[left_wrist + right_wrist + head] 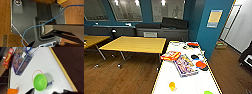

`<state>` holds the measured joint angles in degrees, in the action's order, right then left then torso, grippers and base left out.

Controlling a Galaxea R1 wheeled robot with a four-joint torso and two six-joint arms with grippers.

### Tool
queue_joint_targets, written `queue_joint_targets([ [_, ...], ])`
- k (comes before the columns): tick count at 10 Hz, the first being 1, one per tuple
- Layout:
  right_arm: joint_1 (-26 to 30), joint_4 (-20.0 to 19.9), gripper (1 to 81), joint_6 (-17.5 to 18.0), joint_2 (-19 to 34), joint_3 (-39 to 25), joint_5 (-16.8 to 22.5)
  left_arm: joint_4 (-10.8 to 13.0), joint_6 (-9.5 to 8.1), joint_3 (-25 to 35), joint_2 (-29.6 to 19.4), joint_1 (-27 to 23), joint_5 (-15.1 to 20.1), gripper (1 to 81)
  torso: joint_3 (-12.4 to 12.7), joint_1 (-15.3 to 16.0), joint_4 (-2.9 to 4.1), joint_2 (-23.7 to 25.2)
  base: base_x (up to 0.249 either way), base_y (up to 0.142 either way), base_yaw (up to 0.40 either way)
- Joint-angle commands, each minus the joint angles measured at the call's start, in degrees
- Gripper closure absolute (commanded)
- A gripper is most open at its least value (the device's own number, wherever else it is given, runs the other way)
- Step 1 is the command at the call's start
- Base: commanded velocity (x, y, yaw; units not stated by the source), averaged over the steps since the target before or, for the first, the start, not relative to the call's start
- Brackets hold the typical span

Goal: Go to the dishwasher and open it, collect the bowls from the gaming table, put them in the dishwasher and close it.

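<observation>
Gaming table [189,80] with a green bowl [40,82] near its edge.
The bowl sits upright on the white top, beside two game boxes [21,60] and an orange cup [12,91]; whether either gripper's fingers are open cannot be told.

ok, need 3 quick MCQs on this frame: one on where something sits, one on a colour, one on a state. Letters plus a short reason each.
1. Where does the red box lie?
A. on the wooden desk
B. on the gaming table, leaning on the purple game box
C. on the floor

2. What colour is the bowl in the right wrist view?
A. green
B. blue
C. white

3. How does that bowl sit?
A. flipped rim down
B. stacked inside another bowl
C. upright and empty

Answers:
1 B, the head view shows it on the white top, over the purple box's corner.
2 A, bright lime green.
3 C, its bare inside faces the camera.
</observation>
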<state>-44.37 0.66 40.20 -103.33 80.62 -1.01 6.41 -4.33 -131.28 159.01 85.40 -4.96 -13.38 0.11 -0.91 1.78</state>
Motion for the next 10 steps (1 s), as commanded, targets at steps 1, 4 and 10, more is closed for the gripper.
queue_joint_targets([
  [1, 7.49, -0.14, 1.0, 2.76, 0.04, 3.47, 3.02, -0.44, 0.11, 0.67, -0.45, -1.32, 3.2, 1.0, 0.0, 0.0, 0.0, 0.0, 0.0, 0.0, 0.0],
  [4, 7.14, -0.31, 1.0, 8.49, -4.72, 10.43, 3.3, -0.52, 0.11, 0.5, -0.36, -1.32, 3.2, 1.0, -0.02, 0.0, 0.0, 0.0, 0.0, 0.0, 0.0],
  [10, 8.11, -1.89, 1.0, 11.83, -12.36, 19.65, 4.87, -0.61, 0.11, -2.57, 1.22, -1.24, 3.29, 1.0, -0.05, 0.0, 0.0, -0.02, 0.0, 0.0, 0.0],
])
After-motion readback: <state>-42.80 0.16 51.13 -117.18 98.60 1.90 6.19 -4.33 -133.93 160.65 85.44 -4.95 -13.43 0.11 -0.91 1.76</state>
